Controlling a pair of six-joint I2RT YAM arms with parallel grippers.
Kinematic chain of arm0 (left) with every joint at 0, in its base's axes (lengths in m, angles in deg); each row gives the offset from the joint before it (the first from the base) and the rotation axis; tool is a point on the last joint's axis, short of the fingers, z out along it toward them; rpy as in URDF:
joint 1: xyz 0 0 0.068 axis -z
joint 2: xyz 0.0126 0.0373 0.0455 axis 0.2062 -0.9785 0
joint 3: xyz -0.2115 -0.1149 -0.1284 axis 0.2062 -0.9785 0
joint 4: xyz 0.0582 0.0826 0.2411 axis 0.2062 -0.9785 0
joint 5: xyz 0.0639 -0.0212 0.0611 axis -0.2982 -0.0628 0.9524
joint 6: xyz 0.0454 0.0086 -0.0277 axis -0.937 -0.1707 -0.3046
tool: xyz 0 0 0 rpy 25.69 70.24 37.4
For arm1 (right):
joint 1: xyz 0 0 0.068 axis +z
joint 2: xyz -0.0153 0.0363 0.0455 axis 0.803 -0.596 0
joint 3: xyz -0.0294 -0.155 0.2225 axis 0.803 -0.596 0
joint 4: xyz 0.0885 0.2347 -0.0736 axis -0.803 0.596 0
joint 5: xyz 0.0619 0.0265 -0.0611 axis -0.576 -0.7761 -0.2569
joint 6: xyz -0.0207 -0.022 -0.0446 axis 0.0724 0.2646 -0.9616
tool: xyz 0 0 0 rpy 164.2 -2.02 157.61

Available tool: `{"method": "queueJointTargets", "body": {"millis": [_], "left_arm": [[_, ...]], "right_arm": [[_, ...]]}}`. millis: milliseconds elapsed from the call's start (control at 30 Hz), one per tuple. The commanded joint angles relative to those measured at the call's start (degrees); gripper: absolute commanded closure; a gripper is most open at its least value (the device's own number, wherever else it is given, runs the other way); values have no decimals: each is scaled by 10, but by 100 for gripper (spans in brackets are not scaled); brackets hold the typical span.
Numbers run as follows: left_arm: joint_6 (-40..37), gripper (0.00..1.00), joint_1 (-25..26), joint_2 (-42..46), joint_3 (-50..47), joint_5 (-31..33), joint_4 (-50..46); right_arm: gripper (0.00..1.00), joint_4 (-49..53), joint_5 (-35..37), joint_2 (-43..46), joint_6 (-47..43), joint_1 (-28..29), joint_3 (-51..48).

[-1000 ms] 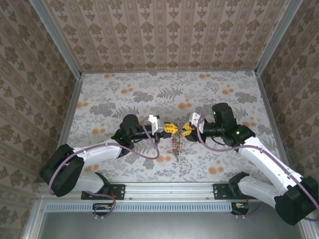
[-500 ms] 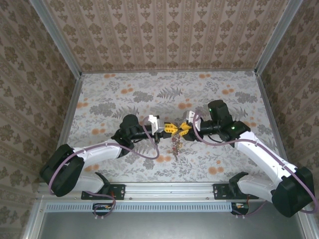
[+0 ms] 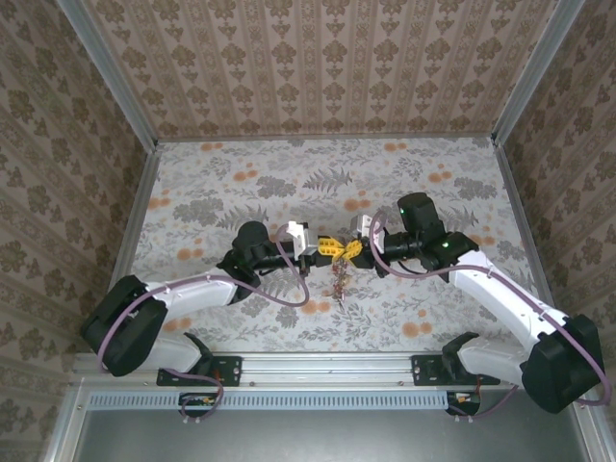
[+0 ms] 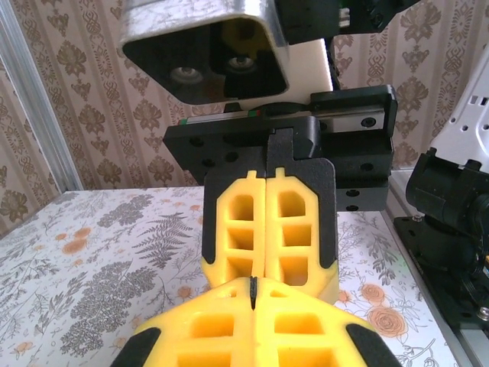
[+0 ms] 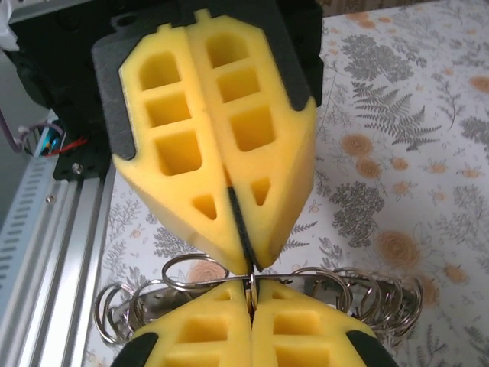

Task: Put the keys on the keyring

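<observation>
My two grippers meet tip to tip over the middle of the table. The left gripper (image 3: 332, 250) and right gripper (image 3: 352, 250) both have yellow fingers pressed together. In the right wrist view the right gripper (image 5: 250, 294) is shut on a thin grey wire of the keyring (image 5: 222, 280). The left gripper (image 5: 246, 260) pinches that same wire from the opposite side. Several small split rings (image 5: 367, 294) hang along it. The keys (image 3: 339, 279) dangle as a dark reddish bunch under the fingertips. In the left wrist view the left gripper (image 4: 252, 294) is shut, a dark sliver between its tips.
The floral tabletop (image 3: 241, 183) is enclosed by patterned walls at the back and sides. An aluminium rail (image 3: 327, 366) runs along the near edge beside the arm bases. The keys hang well above the table surface.
The right gripper moved left toward the left gripper and closed its jaws on the keyring. The left arm stayed in place, shut.
</observation>
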Motion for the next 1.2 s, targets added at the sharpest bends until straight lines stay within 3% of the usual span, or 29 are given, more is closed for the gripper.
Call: {"method": "queueJointTargets", "body": {"millis": [0,67,167,267,367,633,1167], "left_arm": [[14,100,4,1,2,0,42],[16,100,1,7,-3,12,26],[-12,87,-2,30,-9,37,-46],[-36,71,-4,53,9,88,-177],[-72,69,-15,52,43,70,-313],[-75,67,-15,47,48,1,-302],[-92,68,18,-9,77,-14,-270]], "right_arm": [[100,28,-12,2,-22,3,23],[100,54,9,9,-40,4,31],[100,109,44,10,-73,7,50],[100,185,98,0,-112,24,83],[100,239,184,-17,-148,51,110],[100,298,247,-48,-166,66,166],[100,311,281,-75,-201,97,202]]}}
